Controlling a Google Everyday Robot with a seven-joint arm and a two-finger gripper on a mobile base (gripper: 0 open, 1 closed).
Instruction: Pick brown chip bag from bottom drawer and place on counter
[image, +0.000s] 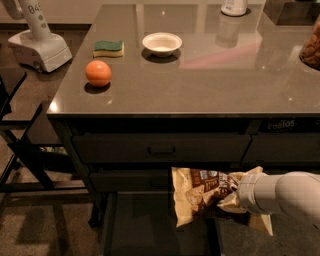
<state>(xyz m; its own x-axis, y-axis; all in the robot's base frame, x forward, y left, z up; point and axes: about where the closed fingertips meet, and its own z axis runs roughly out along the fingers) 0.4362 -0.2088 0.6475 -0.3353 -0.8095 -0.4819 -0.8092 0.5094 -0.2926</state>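
The brown chip bag (200, 196) has a dark brown middle and cream ends. It hangs in the air in front of the drawer fronts, above the open bottom drawer (150, 232). My gripper (234, 194), at the end of the white arm coming in from the lower right, is shut on the bag's right end, and the crumpled bag hides its fingers. The glossy grey-brown counter (200, 80) lies above and behind.
On the counter are an orange (98, 73), a green-and-yellow sponge (108, 48), a white bowl (161, 43), a white container (234, 6) at the back and a jar (312, 47) at the right edge. A white device (37, 45) and a black frame (20, 150) stand to the left.
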